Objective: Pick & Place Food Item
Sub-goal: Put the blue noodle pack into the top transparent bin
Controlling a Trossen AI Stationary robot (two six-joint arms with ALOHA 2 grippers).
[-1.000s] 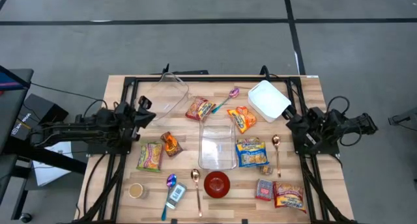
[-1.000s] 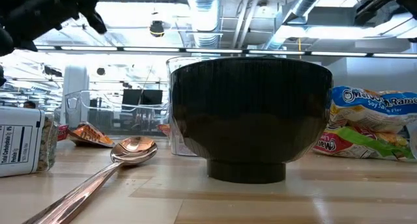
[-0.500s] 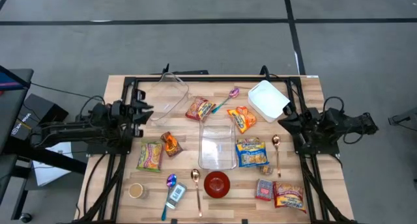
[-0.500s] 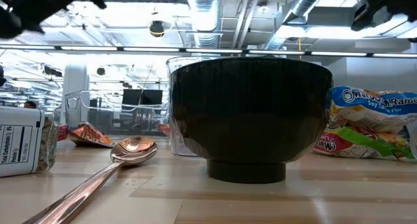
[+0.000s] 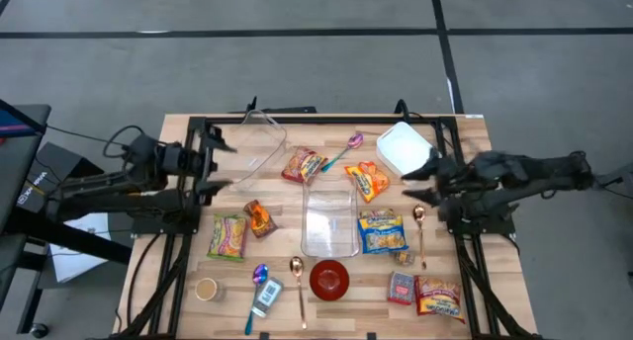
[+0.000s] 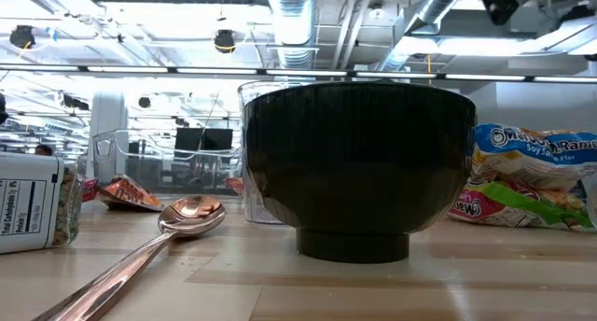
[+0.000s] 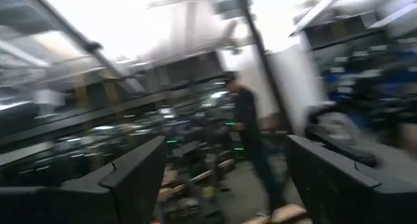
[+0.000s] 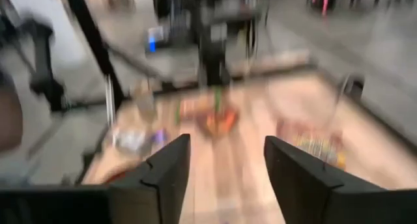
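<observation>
Spoons (image 5: 419, 217) number four, clear containers (image 5: 330, 221) two, red bowl (image 5: 329, 279) one.

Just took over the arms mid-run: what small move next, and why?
Probably lower the right gripper, open and empty above the table's right side, toward the orange snack packet beside it. The left gripper, also open and empty, is moving by the clear container.

The high view looks straight down on the worktop (image 5: 188, 281); the low view sits level, close before the red bowl (image 5: 329, 279), which both share.
</observation>
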